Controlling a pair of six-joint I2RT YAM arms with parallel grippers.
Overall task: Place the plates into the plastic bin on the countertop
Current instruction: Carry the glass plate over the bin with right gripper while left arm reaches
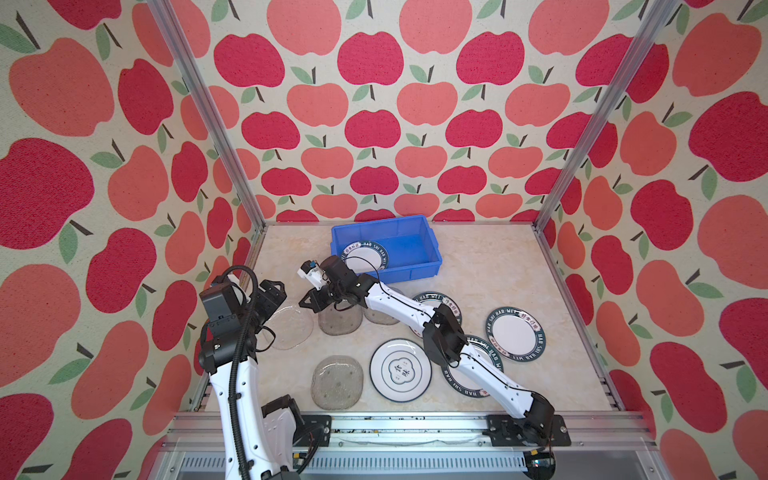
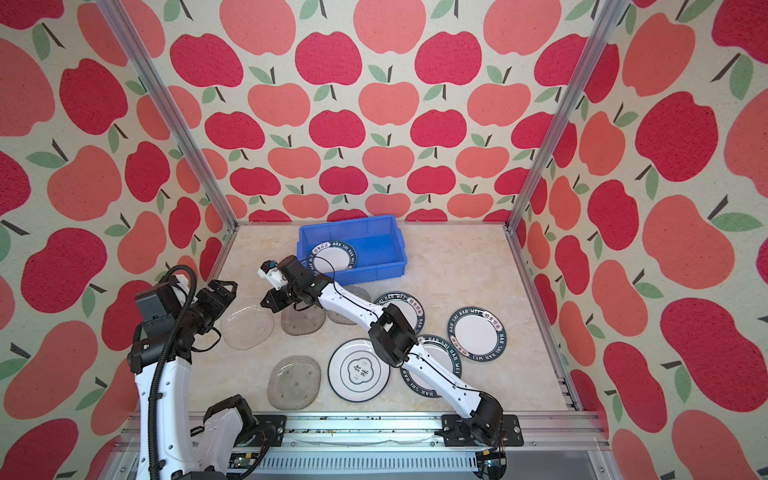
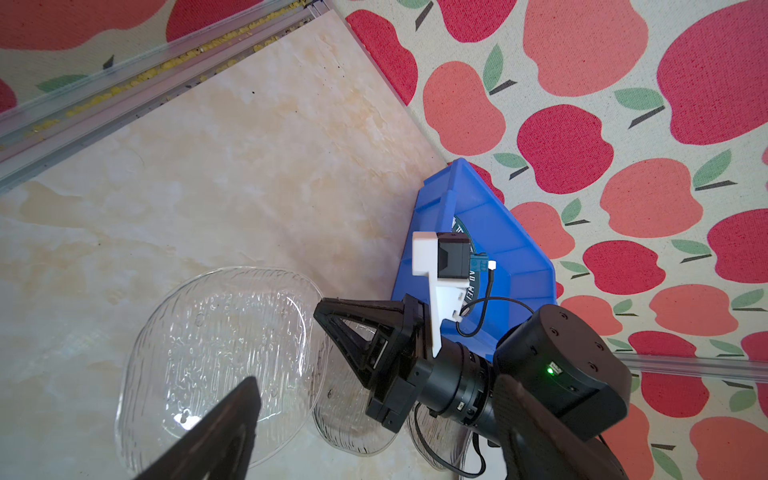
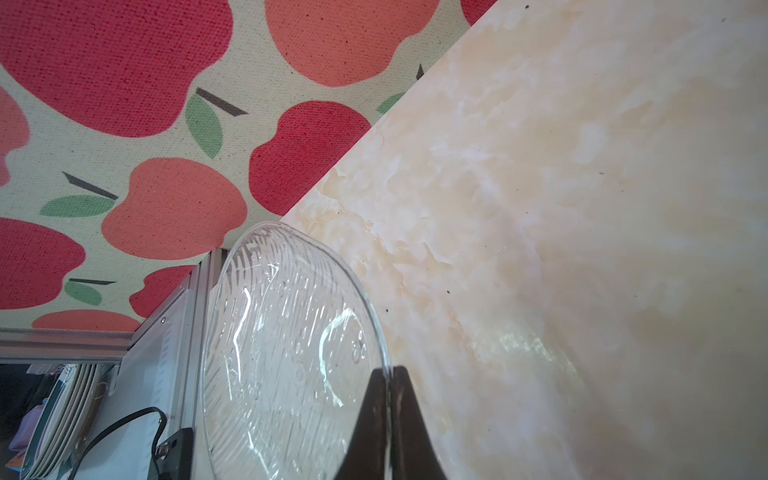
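Observation:
My right gripper (image 1: 305,302) (image 4: 390,374) is shut on the rim of a clear glass plate (image 1: 286,328) (image 4: 291,353) at the left of the countertop (image 1: 478,266). My left gripper (image 1: 276,299) (image 3: 380,386) stands open just left of that plate, holding nothing. The blue plastic bin (image 1: 390,232) (image 3: 519,249) at the back holds one lettered plate (image 1: 365,257). On the countertop lie glass plates (image 1: 340,322) (image 1: 337,382), an emblem plate (image 1: 401,370) and lettered plates (image 1: 515,334) (image 1: 436,305). My right arm partly hides another glass plate (image 1: 380,316) and another lettered plate (image 1: 473,374).
Apple-patterned walls and aluminium rails (image 1: 552,266) enclose the countertop on three sides. The front rail (image 1: 415,428) carries both arm bases. The right arm stretches diagonally over the plates from front right to middle left.

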